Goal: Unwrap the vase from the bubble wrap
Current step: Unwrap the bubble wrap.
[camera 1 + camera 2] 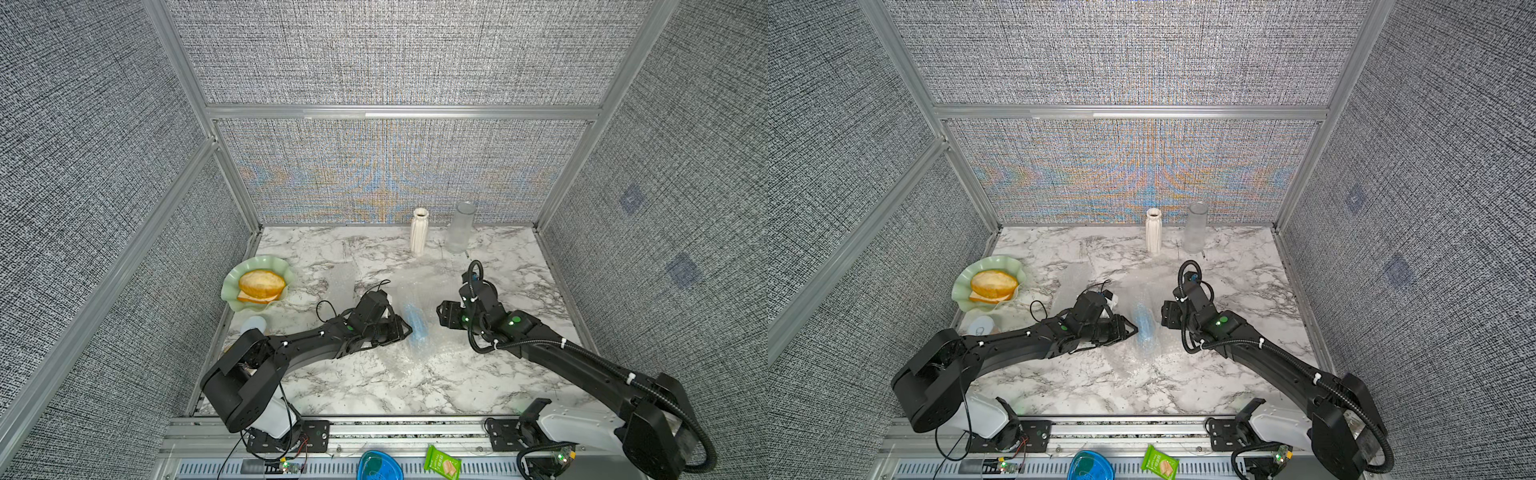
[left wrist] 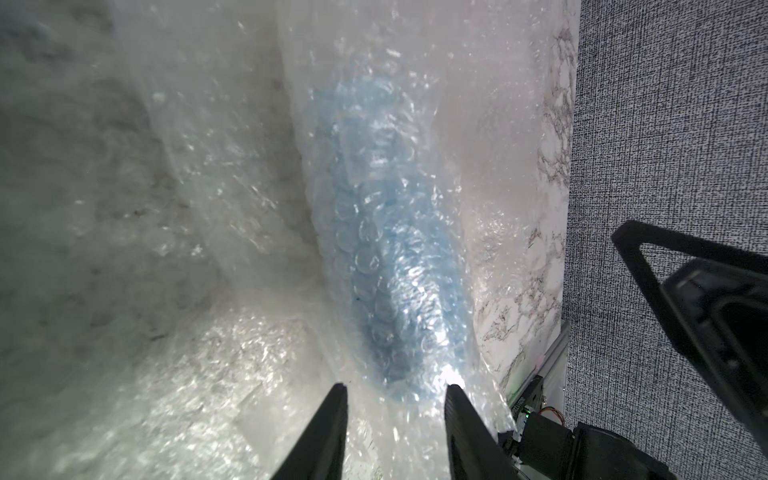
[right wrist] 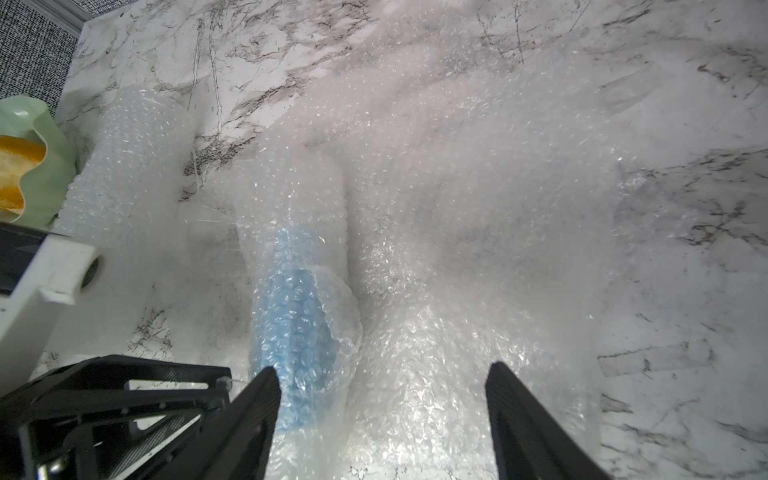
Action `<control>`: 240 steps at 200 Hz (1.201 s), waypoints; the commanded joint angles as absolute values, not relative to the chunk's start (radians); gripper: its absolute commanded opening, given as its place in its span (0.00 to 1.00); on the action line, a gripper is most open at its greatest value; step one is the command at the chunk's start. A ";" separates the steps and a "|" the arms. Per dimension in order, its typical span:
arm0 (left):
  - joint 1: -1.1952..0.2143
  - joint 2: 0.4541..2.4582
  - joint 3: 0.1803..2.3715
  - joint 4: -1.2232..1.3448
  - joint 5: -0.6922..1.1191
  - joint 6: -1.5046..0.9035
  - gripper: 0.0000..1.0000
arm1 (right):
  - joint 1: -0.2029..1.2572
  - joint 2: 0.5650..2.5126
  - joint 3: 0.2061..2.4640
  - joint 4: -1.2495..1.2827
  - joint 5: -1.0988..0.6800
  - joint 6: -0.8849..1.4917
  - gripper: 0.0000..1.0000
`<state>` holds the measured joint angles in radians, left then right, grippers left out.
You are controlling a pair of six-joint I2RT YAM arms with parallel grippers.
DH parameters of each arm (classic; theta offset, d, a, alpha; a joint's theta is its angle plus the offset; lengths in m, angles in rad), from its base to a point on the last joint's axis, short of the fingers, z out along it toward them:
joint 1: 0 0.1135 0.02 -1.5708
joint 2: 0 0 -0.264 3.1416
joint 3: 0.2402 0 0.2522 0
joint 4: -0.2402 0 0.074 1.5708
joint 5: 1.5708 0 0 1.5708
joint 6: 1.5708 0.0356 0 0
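Two arms meet over the middle of the marble table [image 1: 519, 266]. Crumpled bubble wrap [image 1: 415, 365] lies there with the blue vase [image 1: 415, 326] on its side inside, fully covered.

The left gripper [image 2: 397, 386] has its jaws part-way in, one on each side of the wrapped vase's end and close against the plastic. Whether they pinch it, I cannot tell.

The right gripper [image 3: 382, 370] has its jaws spread wide above loose wrap and holds nothing. One finger [image 3: 257, 407] sits just beside the blue bundle.

A second sheet [image 3: 124, 166] lies apart, near the green plate [image 1: 232, 286] with bread [image 1: 262, 284]. A white ribbed vase [image 1: 419, 230] and a clear glass vase [image 1: 460, 228] stand upright by the back wall.
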<state>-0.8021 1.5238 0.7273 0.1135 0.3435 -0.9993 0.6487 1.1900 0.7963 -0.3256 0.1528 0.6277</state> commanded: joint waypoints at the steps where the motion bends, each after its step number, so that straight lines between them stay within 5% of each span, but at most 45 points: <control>1: -0.808 1.541 0.745 0.150 0.348 -1.004 0.37 | 0.644 1.191 0.792 -0.310 0.150 0.622 0.73; 24: -0.814 1.555 0.747 0.169 0.361 -1.014 0.26 | 0.639 1.196 0.787 -0.307 0.149 0.621 0.73; 50: -0.823 1.553 0.764 0.165 0.365 -1.016 0.00 | 0.634 1.195 0.786 -0.310 0.156 0.619 0.73; 120: -0.851 1.528 0.865 0.083 0.354 -0.983 0.00 | 0.626 1.159 0.769 -0.323 0.197 0.619 0.72; 240: -0.882 1.880 1.218 0.006 0.443 -0.895 0.00 | 0.624 0.917 0.663 -0.326 0.286 0.656 0.72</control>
